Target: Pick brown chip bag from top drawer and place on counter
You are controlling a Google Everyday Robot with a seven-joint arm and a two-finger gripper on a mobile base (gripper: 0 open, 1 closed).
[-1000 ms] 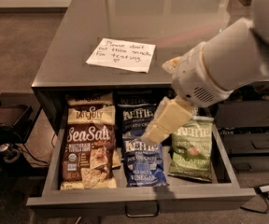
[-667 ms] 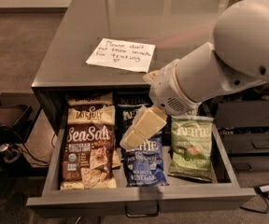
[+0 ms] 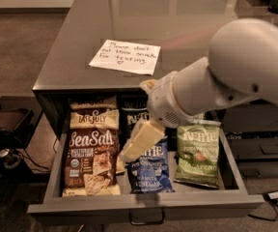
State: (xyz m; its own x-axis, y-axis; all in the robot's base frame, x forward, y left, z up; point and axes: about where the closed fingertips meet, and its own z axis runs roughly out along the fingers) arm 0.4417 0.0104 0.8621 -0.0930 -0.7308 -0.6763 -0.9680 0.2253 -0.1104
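The brown chip bag (image 3: 91, 154) lies flat at the left of the open top drawer (image 3: 144, 204), its white "Sea Salt" lettering facing up. My gripper (image 3: 138, 142) hangs over the drawer on the white arm (image 3: 216, 81), just right of the brown bag and above the blue bag (image 3: 150, 166). It does not touch the brown bag. The counter (image 3: 153, 28) stretches behind the drawer with a white handwritten note (image 3: 125, 56) on it.
A green Kettle bag (image 3: 198, 152) lies at the drawer's right, and a second blue bag (image 3: 133, 112) lies behind the first. Darker furniture and cables (image 3: 8, 129) stand left of the cabinet. More dark drawers (image 3: 264, 144) are at the right.
My arm and gripper have moved slightly left and down over the blue bags, a little closer to the brown bag. The bags have not moved.
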